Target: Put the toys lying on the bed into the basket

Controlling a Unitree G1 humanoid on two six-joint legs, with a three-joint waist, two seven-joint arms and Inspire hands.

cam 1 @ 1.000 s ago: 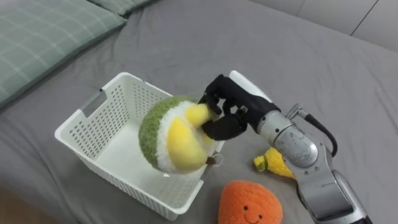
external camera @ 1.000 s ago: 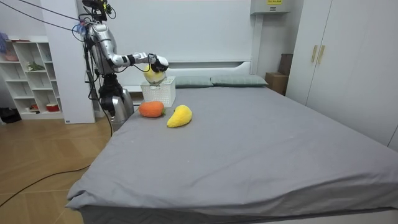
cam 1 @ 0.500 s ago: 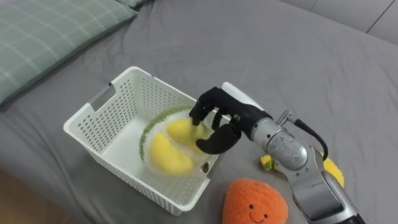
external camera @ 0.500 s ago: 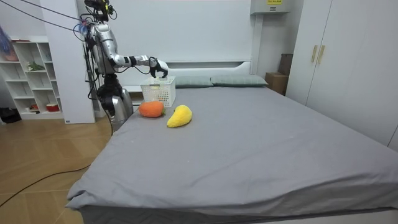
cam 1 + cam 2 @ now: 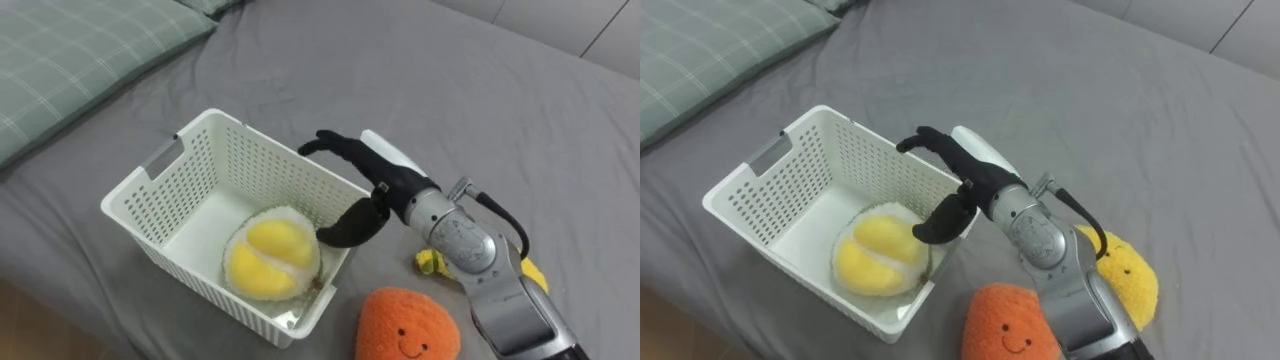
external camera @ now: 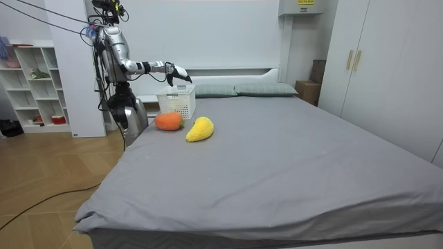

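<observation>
White basket (image 5: 150, 190) sits on the grey bed (image 5: 450, 80) nr its side edge, just off the checked green pillow (image 5: 70, 60) at the head end. Inside it: one round plush toy (image 5: 262, 262), yellow segments up, white fuzz round them, a sliver of green at the rim. It lies on the basket floor, tucked toward the near-right corner, touching the wall there. Rest of the basket floor is bare.

Right hand (image 5: 385, 185) hovers over the basket's right rim, fingers stretched out and spread, thumb hanging apart below them, nothing in it, clear of the toy.

Outside the basket, two more toys on the sheet: orange plush (image 5: 405, 325) w/ a stitched face, just beside the basket's near-right corner, and yellow plush (image 5: 1125, 272) right of it.

Writing: small yellow sign (image 6: 304, 3) high on the wall in the room view, print too small to read.

Hard to see: the orange plush is cut off by the bottom edge; the forearm covers most of the yellow plush in the left eye view. Basket mesh blurs the toy's lower side.

Room view: robot stands at the bed's head-end corner, white shelf unit (image 6: 31, 83) behind it, arm out over the basket.
</observation>
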